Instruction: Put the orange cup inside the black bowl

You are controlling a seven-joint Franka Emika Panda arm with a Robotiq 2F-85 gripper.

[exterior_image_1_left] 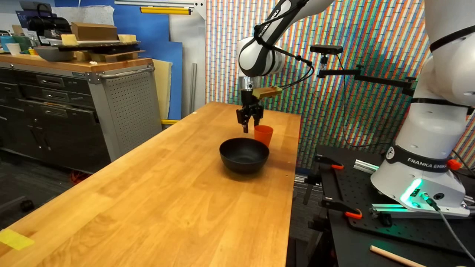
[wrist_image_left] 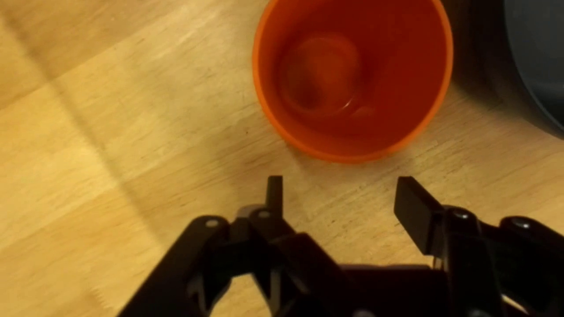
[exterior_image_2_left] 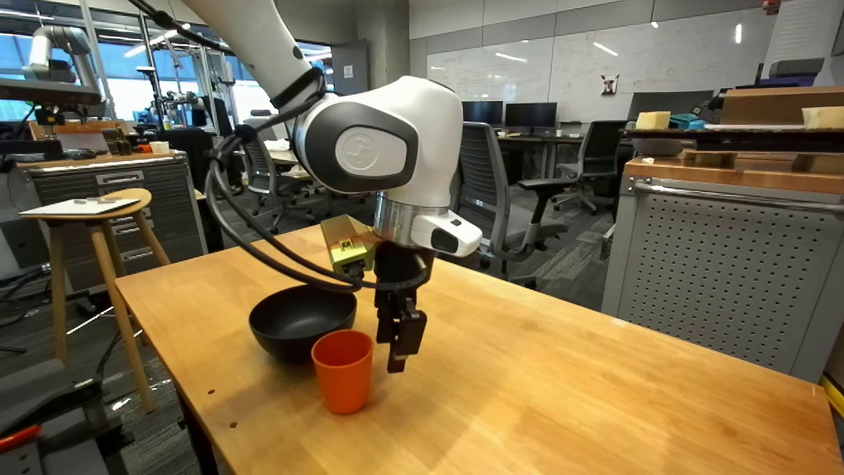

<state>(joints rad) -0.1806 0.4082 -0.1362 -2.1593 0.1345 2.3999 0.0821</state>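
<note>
Cup (exterior_image_2_left: 344, 379): upright, just beside the bowl (exterior_image_1_left: 244, 157); we judge it light, smooth, slightly flexible.
Rim (wrist_image_left: 348, 158): we would pinch the side away from the bowl, gently.
Claw (wrist_image_left: 340, 198): fingers (wrist_image_left: 414, 213) apart, nothing between them, near the bowl.

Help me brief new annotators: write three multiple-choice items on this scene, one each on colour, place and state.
1. What colour is the bowl on the wooden table? A) white B) black C) green
2. Where is the cup? A) in the bowl B) under the bowl C) beside the bowl
3. How is the end effector? A) open B) shut on the cup C) shut, empty

1 B: it looks black in both exterior views.
2 C: it stands on the wooden table, outside the bowl.
3 A: the wrist view shows its fingers apart.
</note>
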